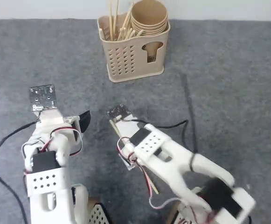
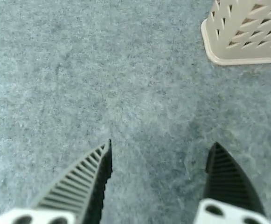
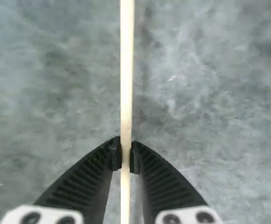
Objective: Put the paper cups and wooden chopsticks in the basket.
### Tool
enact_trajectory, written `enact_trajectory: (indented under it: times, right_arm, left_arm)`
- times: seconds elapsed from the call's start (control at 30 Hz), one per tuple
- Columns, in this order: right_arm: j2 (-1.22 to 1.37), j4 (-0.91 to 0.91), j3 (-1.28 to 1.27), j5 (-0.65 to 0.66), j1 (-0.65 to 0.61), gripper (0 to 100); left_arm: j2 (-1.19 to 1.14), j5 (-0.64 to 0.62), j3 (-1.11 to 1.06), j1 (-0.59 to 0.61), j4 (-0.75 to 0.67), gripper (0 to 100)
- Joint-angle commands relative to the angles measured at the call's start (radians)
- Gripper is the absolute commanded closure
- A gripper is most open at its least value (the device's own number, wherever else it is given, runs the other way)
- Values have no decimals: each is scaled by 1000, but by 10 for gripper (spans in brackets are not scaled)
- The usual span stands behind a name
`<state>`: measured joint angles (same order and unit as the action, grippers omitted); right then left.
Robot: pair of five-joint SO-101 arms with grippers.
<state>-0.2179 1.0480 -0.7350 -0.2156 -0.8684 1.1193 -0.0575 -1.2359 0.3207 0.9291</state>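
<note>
The right gripper (image 3: 126, 151) has its fingers (image 3: 91, 179) pinched narrow on a single wooden chopstick (image 3: 127, 70), which lies flat on the grey counter (image 1: 228, 70). From the right wrist, the stick runs straight out ahead between the tips, and both its ends are cut off. From above, most of it is hidden beneath the right arm. The rear end pokes out beside the arm and the front end slants roughly toward the basket (image 1: 135, 60).

The left gripper (image 2: 162, 144) hangs over bare counter with its fingers spread wide, holding nothing.

At the far edge, the basket holds stacked paper cups (image 1: 149, 16) and upright chopsticks (image 1: 113, 18), whose tops are cut off.
</note>
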Motion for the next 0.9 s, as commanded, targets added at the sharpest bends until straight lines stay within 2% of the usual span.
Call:
enact_trajectory:
  times: [0.0,0.17,0.27,0.63,0.87]
  right_arm:
    - [-269,67,31,-12,16,991]
    - [-605,19,66,-6,133,991]
    - [-668,-44,158,-5,220,991]
    - [-440,-369,427,37,367,991]
    - [-254,-717,517,37,394,991]
  left_arm:
    - [18,5,-1,8,-54,688]
    - [17,5,-5,5,-55,688]
    - [17,3,-5,3,-55,688]
    - [15,3,-5,2,-57,688]
    - [15,3,-30,2,-91,688]
